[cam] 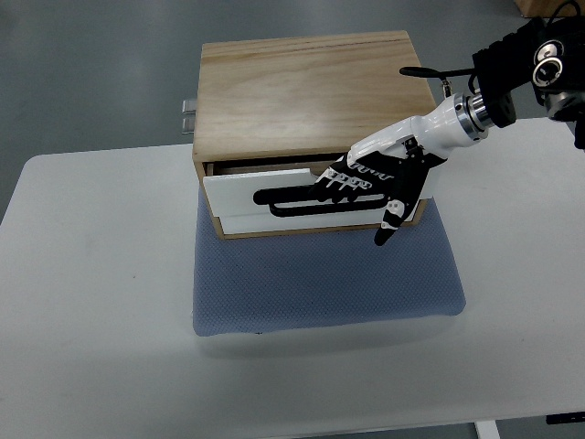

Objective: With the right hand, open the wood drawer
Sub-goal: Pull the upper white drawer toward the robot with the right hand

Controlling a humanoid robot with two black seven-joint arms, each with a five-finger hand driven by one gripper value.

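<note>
A light wooden box [306,87] stands on a blue-grey mat [324,279] on the white table. Its drawer has a white front panel [236,199] with a black bar handle [283,198]. The drawer is pulled out a little, with a dark gap showing at its top left. My right hand [366,187] comes in from the upper right and lies over the right part of the drawer front. Its fingers [340,183] are open, with their tips at the handle. Its thumb [387,229] points down past the drawer's lower edge.
The white table [91,302] spreads around the mat. A small metal fitting [187,117] sticks out at the box's left rear. The grey floor shows beyond the table's far edge.
</note>
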